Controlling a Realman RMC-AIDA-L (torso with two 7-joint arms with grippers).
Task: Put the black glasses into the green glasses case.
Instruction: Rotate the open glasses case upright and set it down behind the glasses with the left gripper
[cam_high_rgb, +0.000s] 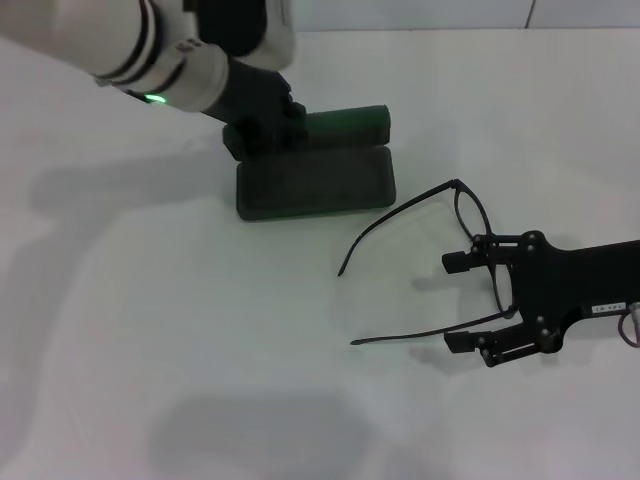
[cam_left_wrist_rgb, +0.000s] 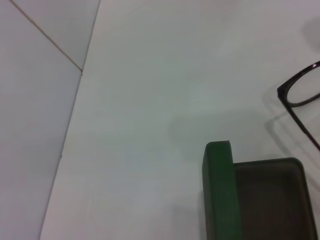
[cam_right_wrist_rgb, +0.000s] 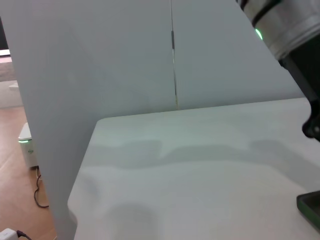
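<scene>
Your right gripper (cam_high_rgb: 462, 302) is at the black glasses (cam_high_rgb: 470, 225); your left gripper (cam_high_rgb: 262, 128) is at the open green glasses case (cam_high_rgb: 315, 180).

In the head view the glasses lie on the white table (cam_high_rgb: 200, 330), apart from the case and on its right-hand side, with both temple arms unfolded and pointing toward the table's middle. Your right gripper's fingers stand apart, one on each side of the lens frame, not clamped on it. The case sits farther back with its lid (cam_high_rgb: 345, 125) raised and the dark lined tray facing up. Your left gripper is at the lid's left end; I cannot tell whether its jaws are apart or closed there. The left wrist view shows a corner of the case (cam_left_wrist_rgb: 220, 190) and part of the glasses frame (cam_left_wrist_rgb: 300, 97) beyond it.
</scene>
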